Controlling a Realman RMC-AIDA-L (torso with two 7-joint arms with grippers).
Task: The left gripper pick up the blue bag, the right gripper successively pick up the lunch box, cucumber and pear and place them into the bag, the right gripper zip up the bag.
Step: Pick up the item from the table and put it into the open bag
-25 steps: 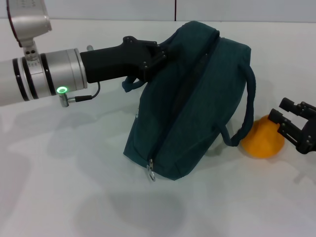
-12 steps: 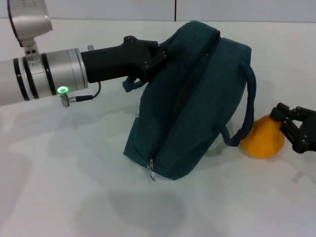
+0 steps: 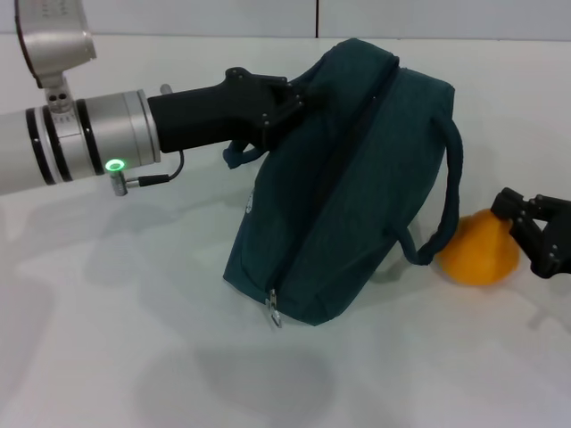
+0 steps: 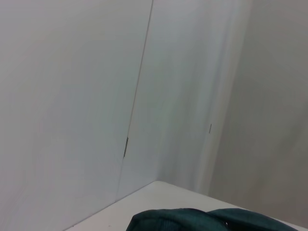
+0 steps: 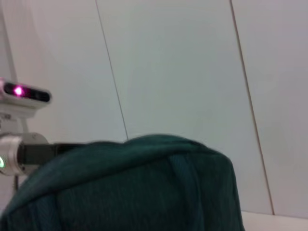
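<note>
Bag held tilted, pear gripped

The blue bag hangs tilted from the left gripper, pinched at its top edge. The pear is pinched at its top in the right gripper's closed fingers.

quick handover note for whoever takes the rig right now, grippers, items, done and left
Left gripper: shut on the blue bag at its top edge, holding it tilted on the table.
Right gripper: closed on the pear, which sits on the table beside the bag.
Lunch box and cucumber: not in view.
Left: pear into the bag, then close the zipper pull.
</note>
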